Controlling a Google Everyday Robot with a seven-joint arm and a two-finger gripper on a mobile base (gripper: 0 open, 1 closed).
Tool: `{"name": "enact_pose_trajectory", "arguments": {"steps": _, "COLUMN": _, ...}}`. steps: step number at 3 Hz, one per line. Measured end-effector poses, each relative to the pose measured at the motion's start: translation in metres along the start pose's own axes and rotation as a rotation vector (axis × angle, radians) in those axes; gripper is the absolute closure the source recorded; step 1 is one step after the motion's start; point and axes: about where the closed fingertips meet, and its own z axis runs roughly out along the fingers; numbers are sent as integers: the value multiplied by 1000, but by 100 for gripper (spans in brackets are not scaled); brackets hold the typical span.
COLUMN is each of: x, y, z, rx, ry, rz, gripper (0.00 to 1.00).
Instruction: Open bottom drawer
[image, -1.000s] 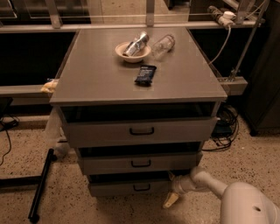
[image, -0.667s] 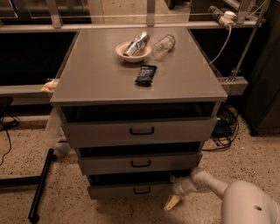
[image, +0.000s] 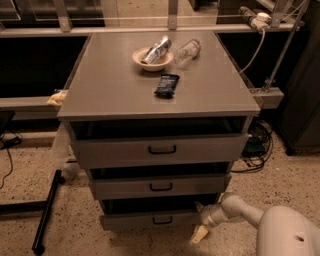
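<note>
The grey cabinet (image: 160, 95) has three drawers. The bottom drawer (image: 150, 219) is the lowest and narrowest, with a flat grey front and a small black bar handle (image: 162, 220). It stands slightly out, with a dark gap above its front. My gripper (image: 198, 221) is at the right end of the bottom drawer's front, low near the floor. One pale finger (image: 199, 234) points down and left, another (image: 199, 206) sits by the drawer's upper right corner. The white arm (image: 240, 210) reaches in from the lower right.
The top drawer (image: 160, 149) and middle drawer (image: 160, 186) also stand slightly out. On the cabinet top lie a bowl (image: 152, 57) with a can, a clear bottle (image: 187, 50) and a dark packet (image: 166, 85). A black pole (image: 46, 212) lies on the floor at left. Cables (image: 257, 145) lie at right.
</note>
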Motion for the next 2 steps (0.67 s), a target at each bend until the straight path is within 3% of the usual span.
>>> {"name": "enact_pose_trajectory", "arguments": {"steps": 1, "x": -2, "y": 0, "z": -2, "rx": 0, "ry": 0, "rz": 0, "gripper": 0}}
{"name": "enact_pose_trajectory", "arguments": {"steps": 2, "x": 6, "y": 22, "z": -6, "rx": -39, "ry": 13, "rz": 52, "gripper": 0}}
